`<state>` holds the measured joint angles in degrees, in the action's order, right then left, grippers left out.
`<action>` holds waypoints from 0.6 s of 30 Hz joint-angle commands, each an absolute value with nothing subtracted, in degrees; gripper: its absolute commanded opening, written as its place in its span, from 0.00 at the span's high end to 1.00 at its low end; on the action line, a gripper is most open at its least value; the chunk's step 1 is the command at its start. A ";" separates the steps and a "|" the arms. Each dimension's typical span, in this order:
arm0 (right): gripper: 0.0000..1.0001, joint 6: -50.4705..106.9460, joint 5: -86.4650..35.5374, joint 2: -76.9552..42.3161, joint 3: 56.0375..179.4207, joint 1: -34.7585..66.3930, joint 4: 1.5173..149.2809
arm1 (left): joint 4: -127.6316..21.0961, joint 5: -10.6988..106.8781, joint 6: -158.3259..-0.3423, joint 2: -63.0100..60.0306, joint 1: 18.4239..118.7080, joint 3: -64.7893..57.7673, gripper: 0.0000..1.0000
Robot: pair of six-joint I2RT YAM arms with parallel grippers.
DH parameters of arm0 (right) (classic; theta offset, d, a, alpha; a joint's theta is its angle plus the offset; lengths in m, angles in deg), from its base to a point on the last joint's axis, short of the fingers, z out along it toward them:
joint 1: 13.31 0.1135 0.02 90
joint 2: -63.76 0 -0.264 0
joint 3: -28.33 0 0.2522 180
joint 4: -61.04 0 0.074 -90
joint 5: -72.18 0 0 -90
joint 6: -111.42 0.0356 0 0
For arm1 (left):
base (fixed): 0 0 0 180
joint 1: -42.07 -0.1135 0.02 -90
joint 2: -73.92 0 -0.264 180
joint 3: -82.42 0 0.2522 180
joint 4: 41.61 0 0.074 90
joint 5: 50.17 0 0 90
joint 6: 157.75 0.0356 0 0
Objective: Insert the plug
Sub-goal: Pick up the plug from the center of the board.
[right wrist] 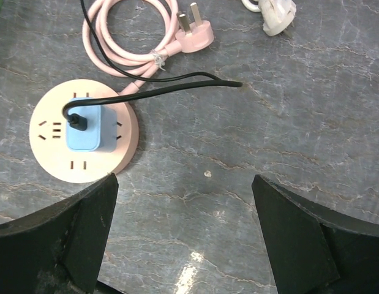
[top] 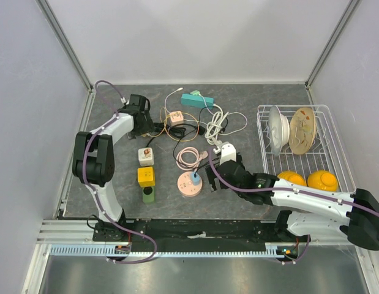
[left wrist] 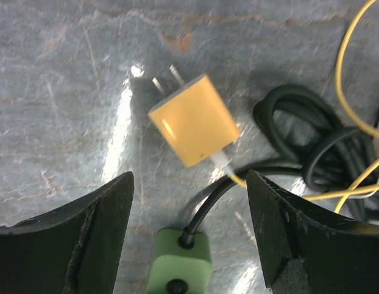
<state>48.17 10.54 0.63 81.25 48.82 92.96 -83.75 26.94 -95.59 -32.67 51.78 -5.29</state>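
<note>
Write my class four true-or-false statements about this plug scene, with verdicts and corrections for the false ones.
1. The blue adapter sits plugged into the round pink socket. True.
2. The left end effector is shut on the yellow charger. False: it is open, and the charger lies loose on the table.
3. The pink plug lies unplugged on the table. True.
4. The dish rack is empty. False: it holds plates and two yellow bowls.

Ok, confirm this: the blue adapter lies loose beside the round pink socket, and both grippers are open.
Wrong: the blue adapter is plugged into the round pink socket, as the right wrist view shows. The left gripper and right gripper are open.
</note>
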 commanded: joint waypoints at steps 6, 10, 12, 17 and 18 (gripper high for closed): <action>0.02 45.33 9.60 0.92 80.24 46.46 93.09 | -80.86 24.71 -100.71 -39.71 51.91 -13.25 0.23; 0.02 44.28 9.07 1.01 80.15 45.84 93.17 | -81.65 22.70 -101.85 -41.13 51.91 -13.96 0.25; 0.02 44.19 8.90 1.27 79.80 45.58 93.17 | -81.65 22.43 -102.21 -41.48 51.82 -14.05 0.25; 0.02 44.01 8.28 2.06 78.66 45.23 93.17 | -82.44 21.02 -103.61 -41.67 51.47 -13.43 0.27; 0.02 44.10 8.28 2.24 78.57 45.23 93.09 | -82.35 20.67 -103.79 -41.49 51.12 -12.56 0.28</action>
<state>44.93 8.83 0.63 79.44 45.61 93.52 -82.99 24.39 -100.07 -41.67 51.78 -12.09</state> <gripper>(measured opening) 0.982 0.730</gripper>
